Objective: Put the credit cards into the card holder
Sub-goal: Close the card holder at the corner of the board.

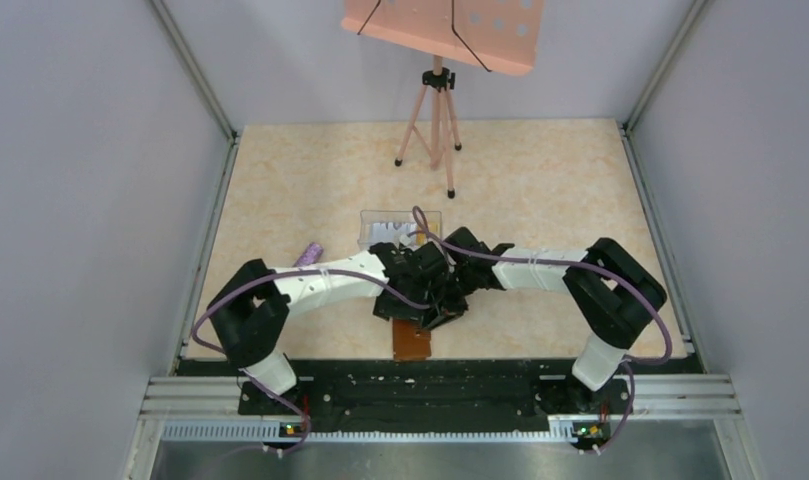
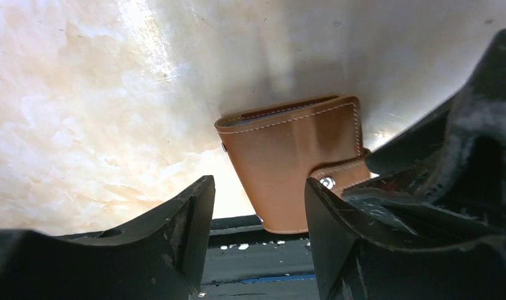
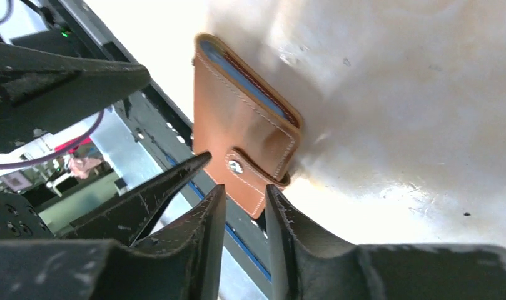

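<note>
The brown leather card holder [image 1: 412,343] lies folded, its snap tab fastened, at the table's near edge. It shows in the left wrist view [image 2: 294,156] and the right wrist view [image 3: 237,119]. A pale blue credit card edge [image 3: 244,78] shows inside its fold. My left gripper [image 2: 258,187] hangs just above it, open wide, with nothing between the fingers. Beside it my right gripper [image 3: 245,189] is open by a narrow gap with nothing in it, its tips near the wallet's tab corner. In the top view both grippers [image 1: 432,300] crowd over the wallet and hide its far part.
A clear plastic box [image 1: 400,225] stands just behind the grippers. A small purple object [image 1: 310,253] lies to the left. A tripod stand [image 1: 435,110] with an orange tray stands at the back. The black base rail [image 1: 400,390] runs along the near edge, right under the wallet's end.
</note>
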Controlling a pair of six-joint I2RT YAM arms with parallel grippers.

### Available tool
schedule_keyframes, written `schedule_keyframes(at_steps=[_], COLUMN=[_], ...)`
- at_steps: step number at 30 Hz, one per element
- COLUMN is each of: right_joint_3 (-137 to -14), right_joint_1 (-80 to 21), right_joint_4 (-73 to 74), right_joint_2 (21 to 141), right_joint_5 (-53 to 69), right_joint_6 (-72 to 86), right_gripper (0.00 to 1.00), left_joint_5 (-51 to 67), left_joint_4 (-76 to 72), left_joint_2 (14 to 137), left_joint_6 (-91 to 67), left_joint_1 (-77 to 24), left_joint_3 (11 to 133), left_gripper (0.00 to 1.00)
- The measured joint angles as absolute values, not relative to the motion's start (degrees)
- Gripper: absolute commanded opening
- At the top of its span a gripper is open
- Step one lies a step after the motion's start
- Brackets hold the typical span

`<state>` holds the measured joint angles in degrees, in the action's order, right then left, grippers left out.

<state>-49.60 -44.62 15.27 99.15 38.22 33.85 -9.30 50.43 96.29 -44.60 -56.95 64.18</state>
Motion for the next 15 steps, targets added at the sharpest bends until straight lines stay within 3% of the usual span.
schedule_keyframes(at_steps=[15], right_joint_3=[-49.1], right_joint_1=[-41.2], right_joint_4=[13.8], right_joint_2=[88.0], right_joint_5=[34.3], right_joint_6=[34.9], right_gripper=[0.60], left_joint_5=[3.8], left_joint_4=[33.9], left_joint_2=[78.1], left_joint_6=[-46.2], left_joint_1=[-42.5], left_joint_3=[51.6], left_gripper=[0.70])
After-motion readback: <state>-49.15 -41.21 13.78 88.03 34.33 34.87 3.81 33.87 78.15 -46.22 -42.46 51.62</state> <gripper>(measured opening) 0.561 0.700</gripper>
